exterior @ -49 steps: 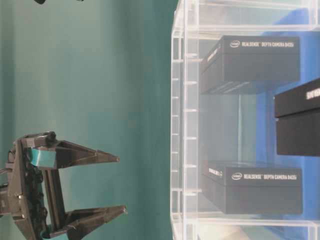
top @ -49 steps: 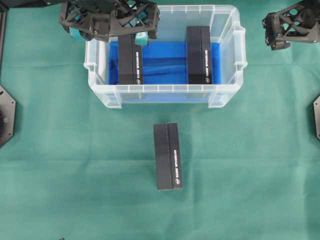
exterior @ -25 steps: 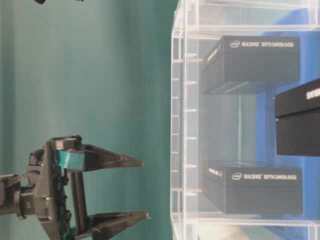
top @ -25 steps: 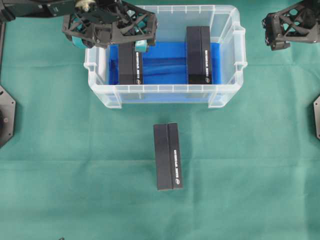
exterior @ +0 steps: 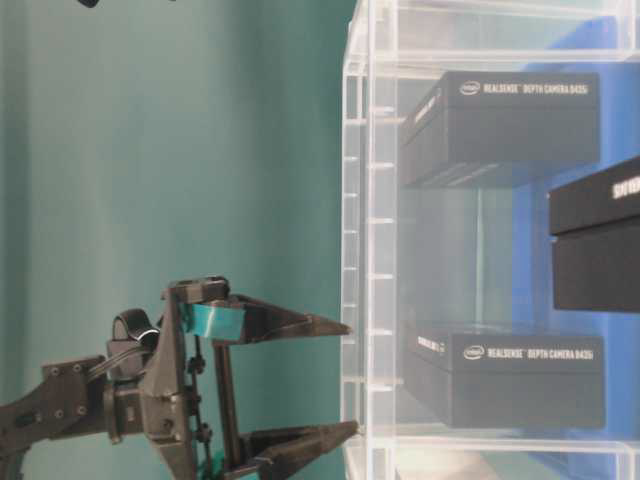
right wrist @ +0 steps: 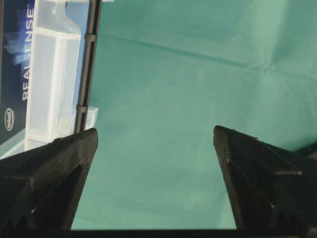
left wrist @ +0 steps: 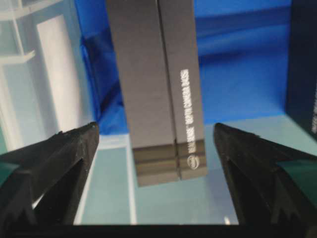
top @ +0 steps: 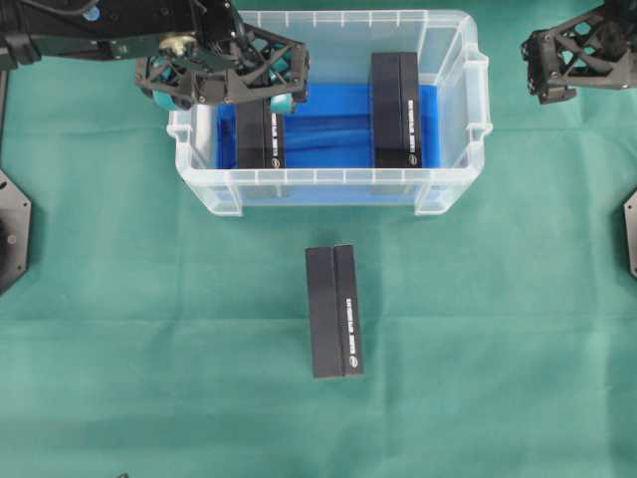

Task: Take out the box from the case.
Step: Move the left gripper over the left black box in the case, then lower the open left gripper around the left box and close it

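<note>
Over the case: your left tool (top: 282, 85) is hanging at the far left end of the case (top: 328, 184), jaws spread wide and grasping nothing.
Left box: the left box (top: 261, 129) is lying on the blue cloth (top: 328, 129) inside the case, directly under that tool; in the wrist view it is sitting between the two fingers (left wrist: 59, 148), clear of both.
Right box: the right box (top: 396, 110) is lying inside the case toward its right end, untouched.
Outside box: one box (top: 333, 311) is already resting on the green bench (top: 119, 329), in front of the case and well apart from it.
Right tool: your right tool (top: 552, 60) is waiting beyond the right end of the case, jaws spread, holding nothing.
Progress: you are looking at one box out and two remaining in the case, so roughly a third appears done.
Step in hand: you are lining up on the left box; lowering is under way, clenching and lifting are yet to come.
</note>
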